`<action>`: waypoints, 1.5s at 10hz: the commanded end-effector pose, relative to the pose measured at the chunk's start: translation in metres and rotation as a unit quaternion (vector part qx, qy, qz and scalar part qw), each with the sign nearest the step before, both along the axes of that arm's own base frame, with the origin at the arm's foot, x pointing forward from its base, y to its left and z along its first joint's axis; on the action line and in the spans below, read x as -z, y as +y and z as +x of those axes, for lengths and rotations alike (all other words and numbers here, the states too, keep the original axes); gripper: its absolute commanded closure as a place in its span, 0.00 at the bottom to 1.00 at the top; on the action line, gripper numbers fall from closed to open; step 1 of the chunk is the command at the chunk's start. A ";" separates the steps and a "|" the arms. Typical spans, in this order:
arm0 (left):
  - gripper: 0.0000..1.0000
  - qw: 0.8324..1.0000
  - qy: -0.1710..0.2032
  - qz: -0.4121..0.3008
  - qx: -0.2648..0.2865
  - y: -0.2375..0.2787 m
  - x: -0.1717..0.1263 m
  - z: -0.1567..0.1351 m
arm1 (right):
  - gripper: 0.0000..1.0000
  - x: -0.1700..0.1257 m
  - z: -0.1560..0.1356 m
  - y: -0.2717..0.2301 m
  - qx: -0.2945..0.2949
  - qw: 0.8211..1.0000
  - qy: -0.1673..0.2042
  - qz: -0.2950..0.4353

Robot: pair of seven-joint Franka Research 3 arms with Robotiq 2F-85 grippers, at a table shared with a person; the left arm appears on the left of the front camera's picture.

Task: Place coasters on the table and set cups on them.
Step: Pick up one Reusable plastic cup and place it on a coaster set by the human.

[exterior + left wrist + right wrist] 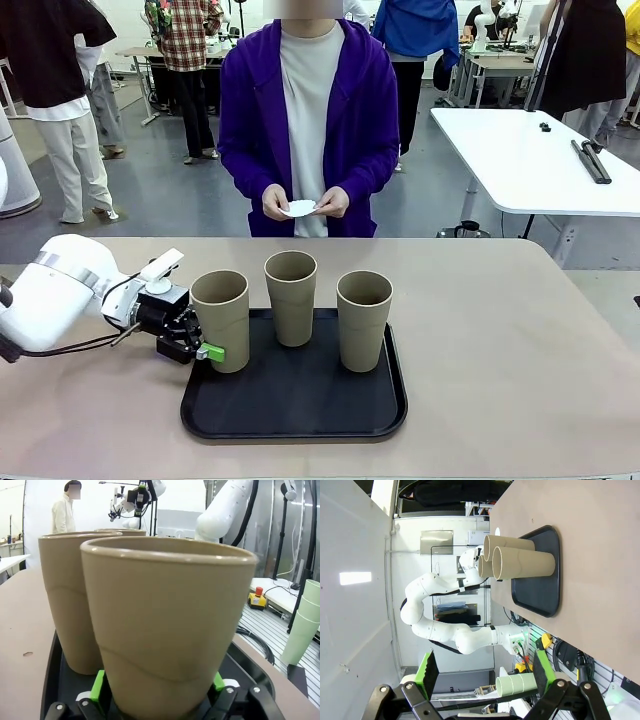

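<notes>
Closest to me, at the left edge of the black tray (300,420), my left gripper (205,350) is pinching the left cup (221,320) low down near its base. From the left wrist camera I see a green pad pressed against each side of it. That cup stands upright on the tray, which sits on the beige table (500,330) toward my side.

My right gripper (482,675) hangs well apart from the tray, off the table's side, with its fingers spread and nothing between them.

Level with the left cup on the tray, the right cup (363,320) stands upright, apart from the other two. The middle cup (291,297) stands furthest back, near the tray's far rim. All three are mouth up.

Past the table's far edge a person (308,120) in a purple jacket stands facing me. A small white coaster (299,208) is held between one hand (274,203) and the other hand (333,202), at about waist height, above the floor rather than over the table.

Beyond, to the right, stands a white table (530,160) with a few dark items on it.
</notes>
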State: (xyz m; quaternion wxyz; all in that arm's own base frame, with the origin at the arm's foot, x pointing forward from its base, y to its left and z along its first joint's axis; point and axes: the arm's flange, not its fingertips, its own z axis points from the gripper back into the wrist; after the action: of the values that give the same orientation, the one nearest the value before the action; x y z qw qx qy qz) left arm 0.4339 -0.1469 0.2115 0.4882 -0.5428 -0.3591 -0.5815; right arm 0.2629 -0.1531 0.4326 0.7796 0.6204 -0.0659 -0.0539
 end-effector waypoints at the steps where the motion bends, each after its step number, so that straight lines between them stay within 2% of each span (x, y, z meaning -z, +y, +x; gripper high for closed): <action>1: 0.60 1.000 -0.022 -0.018 -0.010 -0.001 -0.003 0.000 | 0.00 -0.001 0.000 0.000 -0.002 1.000 -0.005 0.005; 2: 1.00 1.000 -0.020 -0.017 -0.007 0.000 -0.004 -0.001 | 0.00 -0.001 0.000 0.000 -0.002 1.000 -0.005 0.005; 4: 1.00 1.000 -0.011 -0.007 -0.002 0.000 -0.022 -0.010 | 0.00 -0.001 0.000 0.000 -0.002 1.000 -0.005 0.005; 5: 1.00 0.998 -0.009 -0.016 -0.052 0.007 -0.103 -0.027 | 0.00 -0.001 0.000 0.000 -0.002 1.000 -0.005 0.005; 7: 1.00 0.998 -0.018 -0.012 -0.057 0.009 -0.116 -0.029 | 0.00 -0.001 0.000 0.000 -0.002 1.000 -0.005 0.005; 9: 1.00 0.995 -0.034 0.003 -0.090 0.009 -0.173 -0.036 | 0.00 -0.001 0.000 0.000 -0.002 1.000 -0.005 0.005; 10: 1.00 0.995 -0.030 0.016 -0.096 0.007 -0.190 -0.038 | 0.00 -0.001 0.000 0.000 -0.002 1.000 -0.005 0.005; 13: 1.00 0.993 -0.003 0.020 -0.115 0.010 -0.200 -0.039 | 0.00 -0.001 0.000 0.000 -0.002 1.000 -0.005 0.005; 14: 1.00 0.995 -0.032 0.019 -0.091 0.013 -0.210 -0.033 | 0.00 -0.001 0.000 0.000 -0.002 1.000 -0.005 0.005; 15: 1.00 0.995 -0.032 0.019 -0.091 0.013 -0.210 -0.033 | 0.00 -0.001 0.000 0.000 -0.002 1.000 -0.005 0.005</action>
State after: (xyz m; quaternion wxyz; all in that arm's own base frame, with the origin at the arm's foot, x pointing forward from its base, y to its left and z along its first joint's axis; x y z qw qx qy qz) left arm 0.4005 -0.1320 0.4181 0.5469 -0.4811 -0.4052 -0.5525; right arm 0.2628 -0.1532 0.4326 0.7797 0.6204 -0.0658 -0.0541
